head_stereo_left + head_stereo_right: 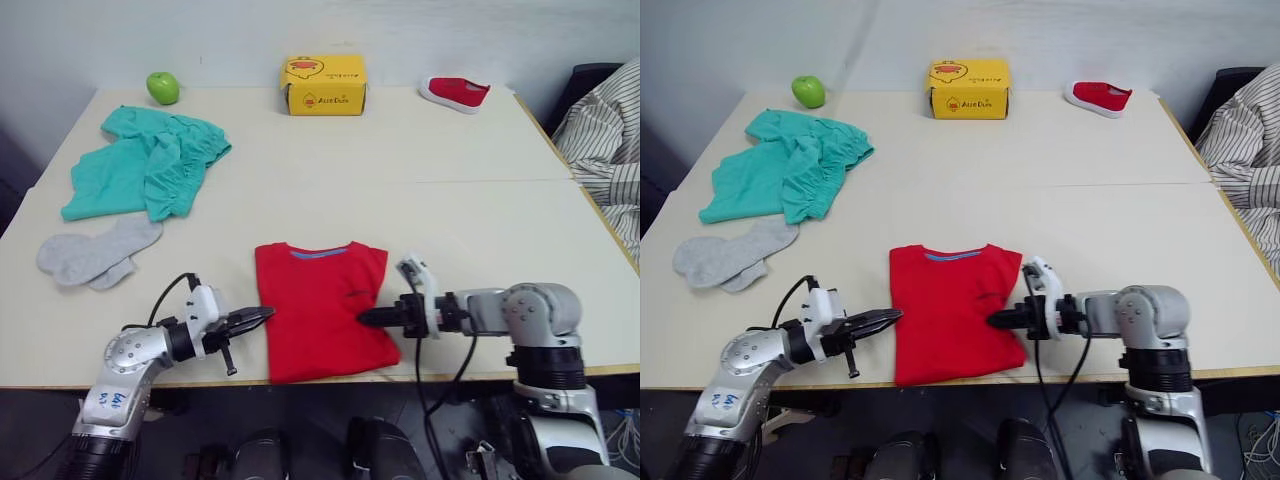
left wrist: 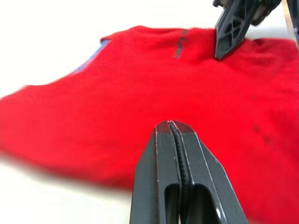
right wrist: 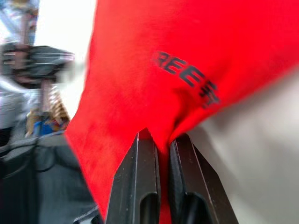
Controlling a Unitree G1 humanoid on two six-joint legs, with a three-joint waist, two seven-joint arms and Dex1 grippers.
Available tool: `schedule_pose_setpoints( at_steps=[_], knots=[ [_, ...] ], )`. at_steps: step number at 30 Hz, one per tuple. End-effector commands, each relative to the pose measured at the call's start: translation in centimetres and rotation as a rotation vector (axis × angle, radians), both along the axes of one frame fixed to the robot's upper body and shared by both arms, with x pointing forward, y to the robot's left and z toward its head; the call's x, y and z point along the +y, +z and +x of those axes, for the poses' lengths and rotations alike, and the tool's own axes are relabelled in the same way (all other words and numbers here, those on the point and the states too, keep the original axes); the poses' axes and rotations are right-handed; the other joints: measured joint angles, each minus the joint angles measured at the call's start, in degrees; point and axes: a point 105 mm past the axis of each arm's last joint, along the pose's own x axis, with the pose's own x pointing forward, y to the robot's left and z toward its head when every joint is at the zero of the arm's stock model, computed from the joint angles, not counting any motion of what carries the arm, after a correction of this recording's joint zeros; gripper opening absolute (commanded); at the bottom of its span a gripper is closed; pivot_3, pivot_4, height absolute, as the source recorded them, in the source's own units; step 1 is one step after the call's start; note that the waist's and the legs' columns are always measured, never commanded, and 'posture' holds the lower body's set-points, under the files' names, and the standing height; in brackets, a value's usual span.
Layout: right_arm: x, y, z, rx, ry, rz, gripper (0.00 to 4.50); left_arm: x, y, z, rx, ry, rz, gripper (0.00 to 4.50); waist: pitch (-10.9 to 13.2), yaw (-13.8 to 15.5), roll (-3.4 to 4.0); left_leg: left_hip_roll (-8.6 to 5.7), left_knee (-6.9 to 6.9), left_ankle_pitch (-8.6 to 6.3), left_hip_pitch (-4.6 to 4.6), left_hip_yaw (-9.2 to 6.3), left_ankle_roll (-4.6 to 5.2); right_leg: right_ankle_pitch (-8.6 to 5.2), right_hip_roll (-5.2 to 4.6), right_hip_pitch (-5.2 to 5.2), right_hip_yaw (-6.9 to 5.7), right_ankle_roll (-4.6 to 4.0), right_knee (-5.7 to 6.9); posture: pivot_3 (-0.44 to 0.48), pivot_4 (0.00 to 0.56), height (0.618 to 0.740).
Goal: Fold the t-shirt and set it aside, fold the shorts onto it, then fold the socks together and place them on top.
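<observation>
Right now your right end effector pinches a fold of the t-shirt at its right edge; the right wrist view shows red cloth caught between the two fingers, w/ black lettering on the shirt just past them, partly cut off so you can't read it whole. Your left end effector sits at the shirt's left edge, fingers pressed together w/ nothing between them; the left wrist view shows them over the red cloth, but you can't tell if they touch it.

The t-shirt lies folded into a rough rectangle near the front edge of the table, collar toward the far side, its bottom hem close to the table's edge.

Count: 1 t-shirt, 1 shorts, 2 socks, 1 green apple, 1 yellow box, 1 red shoe.

Shorts are bunched at the far left, waistband gathered, socks just in front of them, overlapping each other, near the left edge. Apple, box and shoe line the far edge, well apart. A striped cloth shows past the table's right edge, cut off by the frame.

The table between the t-shirt and the box is bare.
</observation>
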Motion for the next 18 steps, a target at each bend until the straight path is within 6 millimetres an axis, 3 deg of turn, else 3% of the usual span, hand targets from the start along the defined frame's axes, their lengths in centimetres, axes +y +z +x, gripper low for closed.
schedule_pose_setpoints(
  at_steps=[1,4,8,13,18],
  knots=[
    [-4.8,0.2,0.6,-0.029,-0.155,-0.094,0.00,0.7,2.7,-1.1,-0.001,-0.023,-0.055,0.62,0.01,0.25,0.01,-0.06,0.04,0.06,-0.19,0.00,-0.03,0.03,0.02,-0.14,-0.01,0.05,-0.01,0.000,0.150,0.740],
    [-7.9,0.5,1.0,-0.044,-0.250,-0.137,0.00,1.1,3.8,-1.7,-0.001,-0.028,-0.056,1.60,0.13,0.54,0.13,-0.33,0.06,0.06,-0.21,-0.01,0.03,0.07,0.00,-0.13,-0.07,0.13,-0.02,0.000,0.150,0.740],
    [-15.1,0.5,1.5,-0.073,-0.439,-0.260,0.00,2.2,5.0,-2.0,-0.013,-0.010,-0.034,2.89,0.19,0.62,0.20,-0.54,0.11,-0.01,-0.28,0.15,0.44,0.34,-0.10,-0.04,-0.12,0.61,-0.40,0.000,0.150,0.740],
    [-21.6,1.1,1.5,-0.111,-0.558,-0.380,0.00,3.0,5.7,-2.1,-0.024,0.013,-0.025,4.47,0.28,0.63,0.25,-0.69,0.15,0.04,-0.37,0.46,0.79,0.73,-0.18,0.07,0.04,1.30,-1.05,0.000,0.150,0.740],
    [-24.1,2.3,2.4,-0.248,-0.477,-0.474,0.00,3.6,5.5,-2.5,-0.011,0.028,-0.011,4.47,0.50,0.04,0.37,-0.60,0.15,0.05,-0.33,0.65,0.74,0.75,-0.09,0.00,0.13,1.33,-1.07,0.000,0.150,0.740]
  ],
)
